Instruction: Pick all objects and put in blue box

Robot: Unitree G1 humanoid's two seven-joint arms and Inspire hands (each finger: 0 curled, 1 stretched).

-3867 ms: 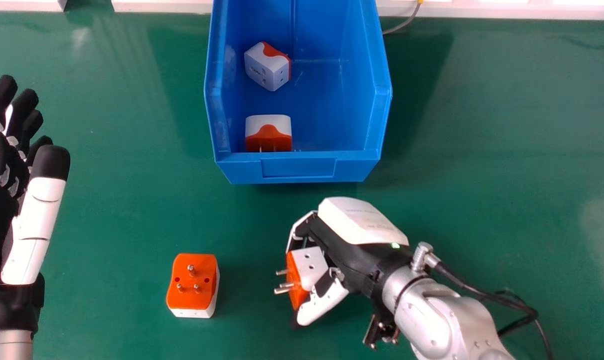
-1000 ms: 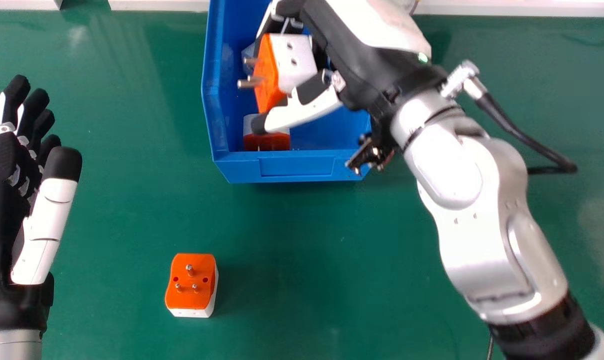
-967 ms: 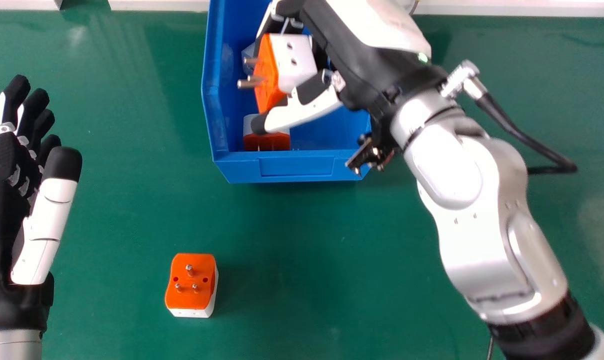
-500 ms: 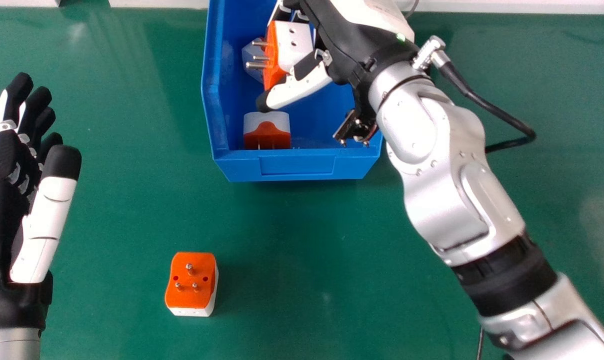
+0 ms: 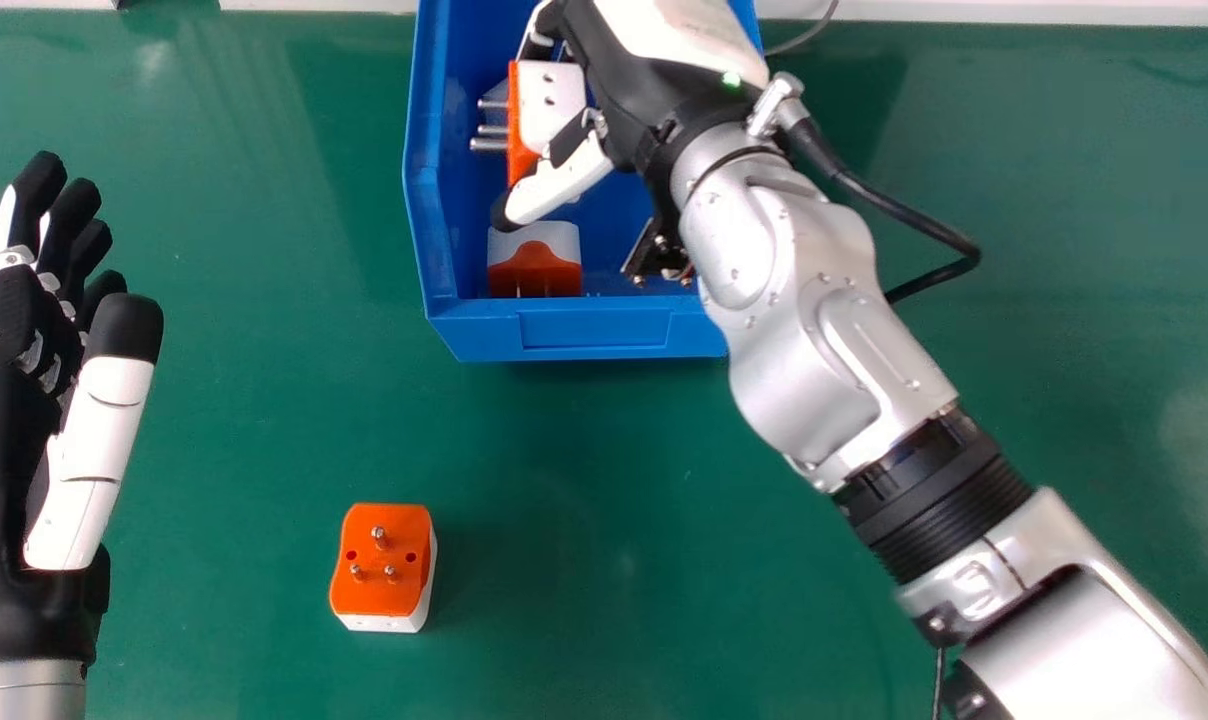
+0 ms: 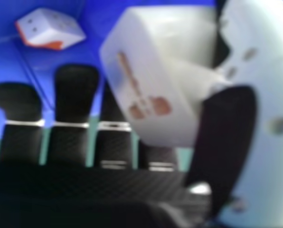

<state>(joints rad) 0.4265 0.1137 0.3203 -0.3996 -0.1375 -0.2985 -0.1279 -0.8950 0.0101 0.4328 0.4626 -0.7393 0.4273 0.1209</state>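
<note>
Pinching a white-and-orange plug adapter [image 5: 552,105] between thumb and fingers, the right hand [image 5: 654,100] is parted only as wide as its load, over the inside of the blue box [image 5: 594,335]. The prongs of the held plug adapter point toward the robot's left. Below the thumb in the head view, the near adapter [image 5: 536,240] lies inside the box, just beside its front wall, orange side toward the robot. The far adapter [image 5: 494,92] is mostly hidden behind the held one and its prongs. The loose adapter [image 5: 379,560] sits on the green bench [image 5: 264,420], outside the box on the robot's side, its orange face and three prongs upward. At the head view's left edge, the left hand [image 5: 89,430] has its fingers straight and holds nothing.
</note>
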